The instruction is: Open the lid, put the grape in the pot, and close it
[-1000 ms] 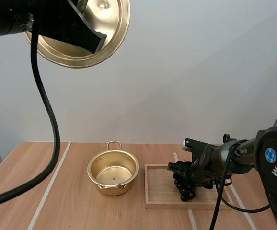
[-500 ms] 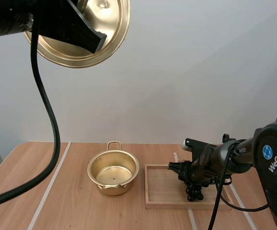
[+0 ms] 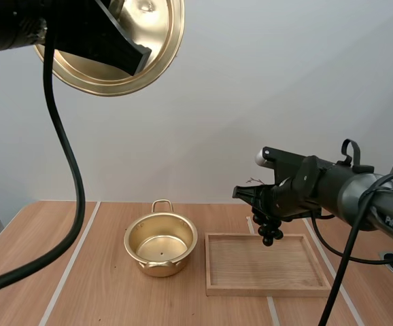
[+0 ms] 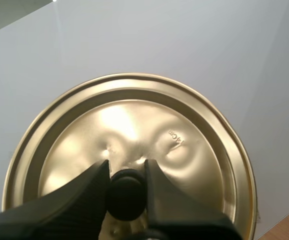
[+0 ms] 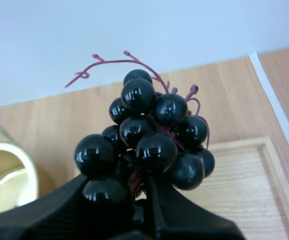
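Note:
My left gripper [image 3: 139,58] holds the gold lid [image 3: 157,42] high above the table's left side, tilted with its knobbed top side toward the camera. In the left wrist view the fingers pinch the lid's black knob [image 4: 126,194] against the gold lid [image 4: 184,150]. The open gold pot [image 3: 160,242] stands on the table left of the wooden tray [image 3: 268,288]. My right gripper [image 3: 259,202] is shut on a bunch of dark grapes [image 3: 271,231], lifted above the tray. The grapes [image 5: 149,135] sit between my right fingers, over the tray [image 5: 244,195], with the pot [image 5: 7,175] beside them.
The wooden table [image 3: 94,299] carries white lines [image 3: 67,268]. A plain white wall rises behind it. The tray lies bare beneath the grapes, close to the pot's right side.
My right gripper closed on the grapes in the tray, then rose with them to above the tray. The left gripper and lid have stayed still.

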Tool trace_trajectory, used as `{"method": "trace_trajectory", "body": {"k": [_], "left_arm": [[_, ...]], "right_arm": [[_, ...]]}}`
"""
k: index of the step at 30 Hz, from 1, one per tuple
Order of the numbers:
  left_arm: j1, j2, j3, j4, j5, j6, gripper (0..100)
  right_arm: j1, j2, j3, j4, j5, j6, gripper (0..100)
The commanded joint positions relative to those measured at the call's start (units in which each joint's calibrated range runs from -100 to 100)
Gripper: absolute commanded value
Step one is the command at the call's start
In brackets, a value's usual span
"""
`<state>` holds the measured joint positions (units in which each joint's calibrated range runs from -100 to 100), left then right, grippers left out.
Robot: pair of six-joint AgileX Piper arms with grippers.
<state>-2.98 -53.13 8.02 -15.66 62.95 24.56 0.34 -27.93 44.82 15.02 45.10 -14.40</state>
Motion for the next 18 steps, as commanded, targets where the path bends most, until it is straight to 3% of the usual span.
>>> {"method": "trace_trajectory", "body": {"k": [1,7,11,18], "left_arm": [[-0.07,-0.5,-0.4,0.1,-2.0,-0.6,0],[-0.07,-0.5,-0.4,0.1,-2.0,-0.6,0],[-0.07,-0.5,-0.4,0.1,-2.0,-0.6,0],[-0.07,-0.5,-0.4,0.1,-2.0,-0.6,0]], "right_arm": [[1.9,-2.8,-3.1,-0.3,4.1,-0.1,0],[8.5,-3.7,-7.3,-0.4,7.8,-1.0,0],[11.7,-3.3,-7.9,-0.3,5.0,-8.4,0],[15.4,-1.7,-7.9,-0.3,-4.3,-13.9,0]]}}
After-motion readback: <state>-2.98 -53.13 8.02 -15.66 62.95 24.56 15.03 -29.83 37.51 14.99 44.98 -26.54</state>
